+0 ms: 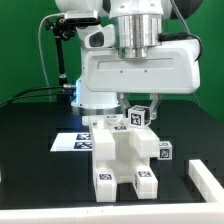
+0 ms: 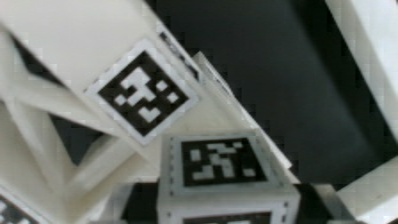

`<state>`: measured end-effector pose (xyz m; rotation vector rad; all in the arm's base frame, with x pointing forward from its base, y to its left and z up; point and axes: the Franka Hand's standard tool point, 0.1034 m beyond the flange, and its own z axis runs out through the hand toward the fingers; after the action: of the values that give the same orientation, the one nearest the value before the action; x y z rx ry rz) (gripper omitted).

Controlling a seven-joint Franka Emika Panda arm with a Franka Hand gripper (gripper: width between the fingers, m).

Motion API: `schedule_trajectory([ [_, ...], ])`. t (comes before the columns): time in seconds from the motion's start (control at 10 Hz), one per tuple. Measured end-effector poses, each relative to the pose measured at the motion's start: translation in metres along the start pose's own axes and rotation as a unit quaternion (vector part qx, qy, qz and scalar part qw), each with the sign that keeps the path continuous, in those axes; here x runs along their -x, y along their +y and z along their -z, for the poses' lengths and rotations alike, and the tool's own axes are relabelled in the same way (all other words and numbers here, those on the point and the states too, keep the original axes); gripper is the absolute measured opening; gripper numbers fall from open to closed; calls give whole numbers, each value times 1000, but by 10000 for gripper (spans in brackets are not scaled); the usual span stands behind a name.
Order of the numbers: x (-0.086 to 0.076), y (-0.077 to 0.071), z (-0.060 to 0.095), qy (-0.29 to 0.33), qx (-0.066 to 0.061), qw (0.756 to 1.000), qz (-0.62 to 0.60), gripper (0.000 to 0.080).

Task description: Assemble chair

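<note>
At the centre of the black counter (image 1: 30, 125), the chunky matte-white plastic chair (image 1: 120, 160) stands part-built beneath my jaws, which flank its tagged top block (image 1: 138, 116), grip unclear; next, I judge, open my jaws.

Exterior faces chair (image 1: 122, 150); wrist close-up.

Bright, even light, seemingly from above; the white chair (image 1: 122, 155) stands out sharply against the black table (image 1: 30, 170); wrist view soft, blurred.
</note>
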<state>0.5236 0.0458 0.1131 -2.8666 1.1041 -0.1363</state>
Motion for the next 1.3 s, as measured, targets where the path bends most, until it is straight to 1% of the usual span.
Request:
schedule_trajectory([
  [0.1, 0, 0, 0, -3, -4, 997, -76, 284],
  [0.2, 0, 0, 0, -5, -7, 995, -102, 284],
  [0.4, 0, 0, 0, -6, -7, 995, -95, 291],
  [0.5, 0, 0, 0, -6, -7, 997, -81, 468],
  [0.6, -1, 1, 0, -5, -7, 999, -32, 606],
  [0.7, -3, 2, 0, -4, -8, 998, 65, 606],
  [0.8, -2, 1, 0, -4, -8, 989, 148, 637],
  [0.9, 3, 0, 0, -5, -7, 978, 210, 647],
  [1.0, 6, 0, 0, -6, -8, 967, 256, 647],
  [1.1, 8, 1, 2, -5, -9, 961, 277, 647],
  [1.3, 7, 2, 0, -5, -7, 939, 344, 649],
])
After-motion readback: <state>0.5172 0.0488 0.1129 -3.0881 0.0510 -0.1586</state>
